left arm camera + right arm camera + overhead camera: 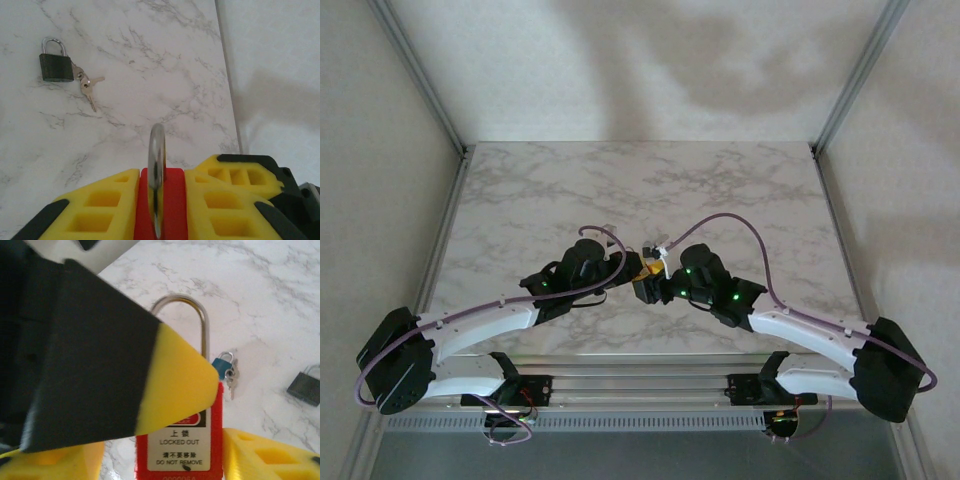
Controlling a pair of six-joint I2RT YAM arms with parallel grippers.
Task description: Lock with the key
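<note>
1. Red padlock (180, 450) is off the counter (720, 190), held upright where the two arms meet, over the middle of the counter's near half.
2. Steel shackle (202, 325) points up. Its right leg runs down to the body and its left leg is hidden, so I cannot tell whether it is latched.
3. White label (176, 445) on the front face reads "LOCKED OUT / DO NOT REMOVE".
4. Left claw (160, 205) is clamped on the padlock, with a yellow finger pressed on each flat face. Its wrist view shows the shackle edge-on.
5. In the right wrist view, one of the left claw's fingers (170, 385) covers the upper part of the front face.
6. Right claw (165, 460) straddles the padlock's narrow sides. One finger is against the red body. The other stands apart from it, with marble showing in the gap, so this claw is not clamped.
7. Dark padlock (56, 67) lies flat on the counter, well apart from the claws. Its keys (87, 87) lie just beside it.
8. Small blue padlock (221, 364) lies on the counter behind the red one, also with keys at its side.
</note>
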